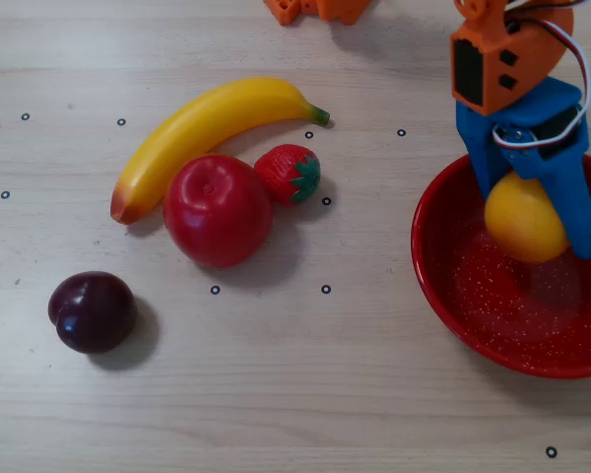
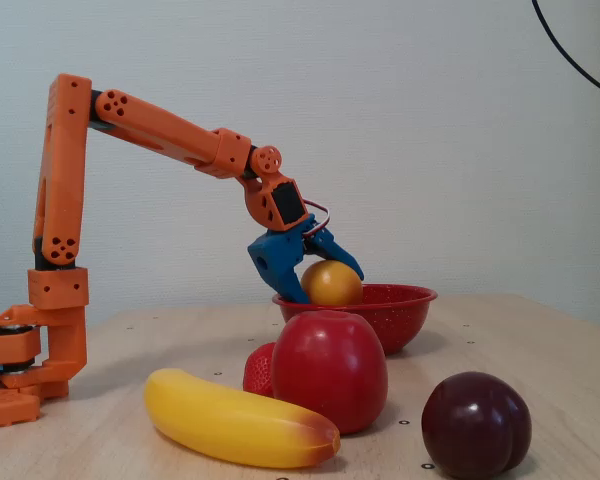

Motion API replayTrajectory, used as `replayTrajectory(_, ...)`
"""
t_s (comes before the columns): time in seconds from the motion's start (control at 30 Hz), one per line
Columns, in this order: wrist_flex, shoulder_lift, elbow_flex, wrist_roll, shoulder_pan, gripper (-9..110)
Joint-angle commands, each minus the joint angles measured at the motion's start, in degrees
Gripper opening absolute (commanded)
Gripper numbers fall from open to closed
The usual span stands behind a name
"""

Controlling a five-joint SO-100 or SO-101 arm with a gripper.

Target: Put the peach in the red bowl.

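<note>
A dark plum point(image 2: 476, 422) was seen nearest the lens in the fixed view, with a banana point(image 2: 238, 420) and a red apple point(image 2: 328, 370) just behind it on the worktop point(image 2: 540, 360). In the overhead view, the plum point(image 1: 92, 311) was placed at about 8 o'clock from the apple point(image 1: 217, 210). The banana point(image 1: 207, 138) was laid at about 11 o'clock from the apple, and a strawberry point(image 1: 289, 173) was set touching the apple at 2 o'clock. The red bowl point(image 1: 473, 325) was placed well apart, at 3 o'clock from the apple. The peach point(image 1: 524, 219) was held between the blue jaws of the gripper point(image 1: 532, 222), which were spread only as wide as the fruit and closed against it. The peach point(image 2: 330, 283) was held over the bowl point(image 2: 400, 310), at its rim level, gripped by the gripper point(image 2: 325, 285).
</note>
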Motion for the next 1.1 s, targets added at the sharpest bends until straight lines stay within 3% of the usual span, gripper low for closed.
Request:
replayTrajectory(0.0, -2.7, 2.4, -2.8, 1.3, 1.6, 2)
replayTrajectory(0.17, -4.7, 1.8, -1.6, 1.2, 0.9, 29)
replayTrajectory(0.37, -4.3, 1.1, -3.7, 1.1, -0.2, 37)
replayTrajectory(0.77, -5.9, 2.0, -8.3, 2.0, -2.3, 39)
replayTrajectory(0.93, -4.3, 3.4, -15.7, 1.2, -4.0, 32)
replayTrajectory(1.07, -0.7, 6.3, -23.0, -0.4, -6.8, 15)
